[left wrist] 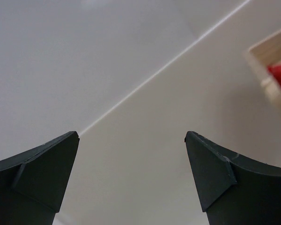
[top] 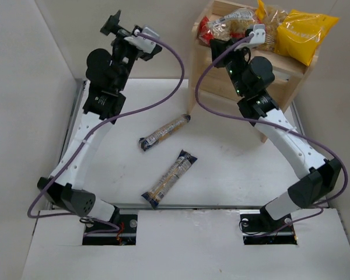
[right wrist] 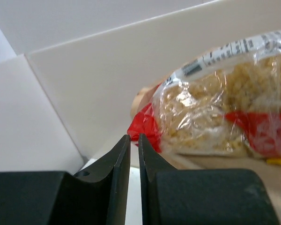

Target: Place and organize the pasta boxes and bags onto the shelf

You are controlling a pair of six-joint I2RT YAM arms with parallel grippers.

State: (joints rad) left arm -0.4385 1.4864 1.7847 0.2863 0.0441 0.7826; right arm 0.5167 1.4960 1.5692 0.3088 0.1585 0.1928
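The wooden shelf (top: 291, 73) stands at the far right. On its top tier lie the clear bag with red ends (top: 227, 24) and the yellow bag (top: 306, 32). Two pasta boxes lie on the table, one (top: 164, 132) near the middle and one (top: 170, 178) nearer the front. My right gripper (top: 217, 42) is shut and empty. In the right wrist view its tips (right wrist: 134, 137) sit just short of the clear bag's (right wrist: 215, 112) red end, over the shelf board (right wrist: 215, 161). My left gripper (top: 114, 23) is raised at the far left, open and empty (left wrist: 131, 140).
White walls close in the table on the left and at the back. The left wrist view shows only the wall and a corner of the shelf (left wrist: 267, 56) at the right edge. Purple cables loop from both arms above the table.
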